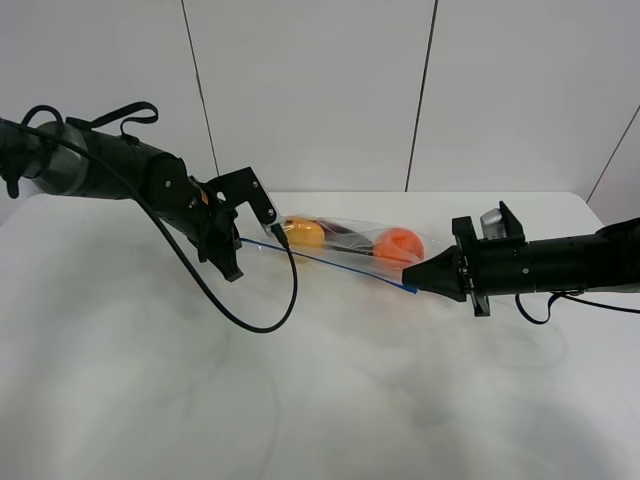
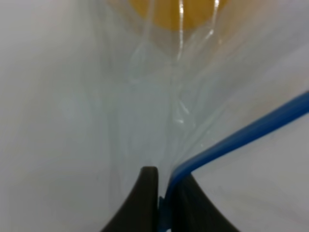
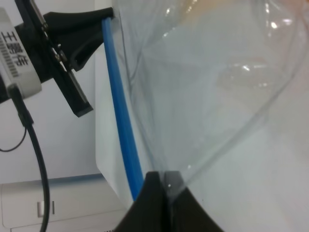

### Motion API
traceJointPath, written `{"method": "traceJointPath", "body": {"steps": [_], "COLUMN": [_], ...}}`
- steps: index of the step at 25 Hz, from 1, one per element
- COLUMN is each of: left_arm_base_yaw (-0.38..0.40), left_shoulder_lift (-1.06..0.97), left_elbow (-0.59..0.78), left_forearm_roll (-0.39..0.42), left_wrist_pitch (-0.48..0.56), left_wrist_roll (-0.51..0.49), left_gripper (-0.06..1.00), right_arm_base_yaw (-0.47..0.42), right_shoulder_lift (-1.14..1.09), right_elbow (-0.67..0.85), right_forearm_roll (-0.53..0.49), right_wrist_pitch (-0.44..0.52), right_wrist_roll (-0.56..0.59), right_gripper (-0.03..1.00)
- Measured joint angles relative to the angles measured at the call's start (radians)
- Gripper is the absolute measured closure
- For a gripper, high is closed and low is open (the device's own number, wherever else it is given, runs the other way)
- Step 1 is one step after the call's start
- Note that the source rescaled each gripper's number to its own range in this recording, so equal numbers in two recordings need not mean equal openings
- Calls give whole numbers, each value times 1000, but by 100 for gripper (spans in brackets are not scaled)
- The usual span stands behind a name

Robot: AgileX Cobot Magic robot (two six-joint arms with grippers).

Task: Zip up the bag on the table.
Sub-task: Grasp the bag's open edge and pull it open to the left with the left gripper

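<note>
The clear bag (image 1: 350, 245) is held stretched between my two grippers just above the white table (image 1: 300, 400). Its blue zip strip (image 1: 330, 264) runs along the near edge. Inside are a yellow fruit (image 1: 305, 233), a dark item (image 1: 345, 236) and an orange fruit (image 1: 398, 243). My left gripper (image 1: 240, 243) is shut on the bag's left end. In the left wrist view the gripper (image 2: 164, 200) pinches the blue strip (image 2: 241, 135), with the yellow fruit (image 2: 169, 12) beyond. My right gripper (image 1: 411, 276) is shut on the right end. In the right wrist view it (image 3: 165, 193) clamps the bag's edge beside the strip (image 3: 120, 121).
A black cable (image 1: 270, 320) loops down from the left arm onto the table in front of the bag. The left arm's camera bracket (image 1: 250, 192) stands above the bag's left end. A white panelled wall (image 1: 420, 90) rises behind the table.
</note>
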Motion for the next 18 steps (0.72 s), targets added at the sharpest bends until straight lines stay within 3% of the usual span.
{"method": "traceJointPath", "body": {"steps": [13,18], "left_arm_base_yaw": [13,12], "left_shoulder_lift": [0,0], "left_elbow": [0,0], "left_forearm_roll": [3,3], "left_wrist_pitch": [0,1], "left_wrist_roll": [-21,-80], "left_gripper": [94,93], "right_arm_base_yaw": [0,0], "right_shoulder_lift": [0,0], "right_elbow": [0,0], "right_forearm_roll": [-9,-9], "right_wrist_pitch": [-17,-17], "right_wrist_roll": [-2,-2], "right_gripper": [97,97]}}
